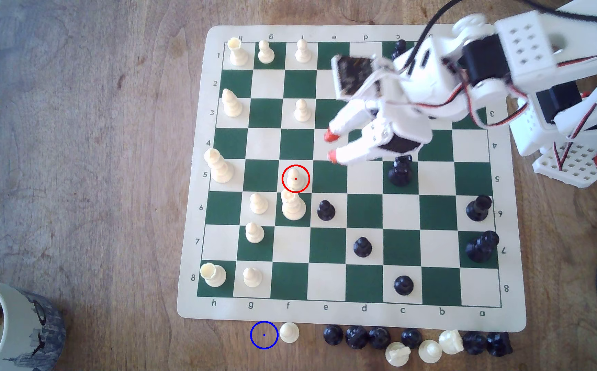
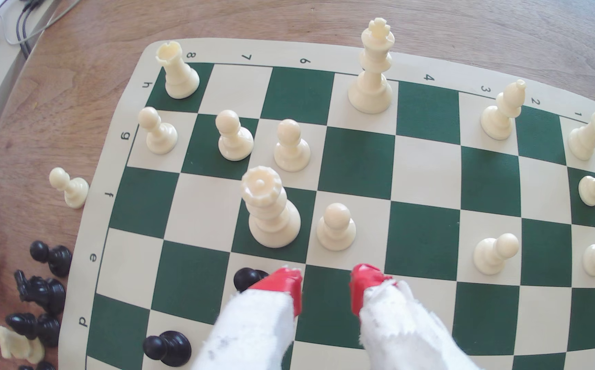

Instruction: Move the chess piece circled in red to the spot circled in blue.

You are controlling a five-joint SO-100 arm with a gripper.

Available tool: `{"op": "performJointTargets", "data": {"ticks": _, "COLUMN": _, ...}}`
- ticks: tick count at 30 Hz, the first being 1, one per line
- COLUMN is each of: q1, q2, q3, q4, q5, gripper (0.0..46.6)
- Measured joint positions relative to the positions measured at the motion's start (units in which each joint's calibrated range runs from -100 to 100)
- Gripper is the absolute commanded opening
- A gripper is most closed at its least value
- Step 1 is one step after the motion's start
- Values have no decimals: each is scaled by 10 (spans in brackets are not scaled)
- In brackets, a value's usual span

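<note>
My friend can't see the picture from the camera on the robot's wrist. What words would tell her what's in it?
An open gripper with red tips hovers over a green-and-cream chessboard, aimed toward a cream pawn standing beside a taller cream crowned piece. More cream pieces stand beyond them, and captured black pieces sit off the board on the wooden table.

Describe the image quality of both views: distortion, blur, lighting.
Exterior view: soft overall, the arm and gripper slightly blurred, the tabletop washed pale toward that view's left. Wrist view: strong wide-angle bowing of the chessboard edges, the outer pieces leaning outward, the circled pawn fairly sharp, the red-tipped fingers close and soft.
</note>
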State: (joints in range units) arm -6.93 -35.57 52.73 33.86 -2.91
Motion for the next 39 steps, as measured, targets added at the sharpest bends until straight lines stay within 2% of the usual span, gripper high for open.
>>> {"op": "performJointTargets", "data": {"ticks": 7, "q1": 16, "q2": 105, "q3": -38, "q4": -31, "q5": -46, "gripper": 103}}
{"op": "performJointTargets", "data": {"ticks": 16, "q1": 24, "q2": 171, "q3": -92, "q4": -32, "q5": -65, "gripper": 120}}
{"op": "performJointTargets", "data": {"ticks": 39, "q1": 31, "q2": 334, "q3": -222, "q4": -34, "q5": -67, "gripper": 132}}
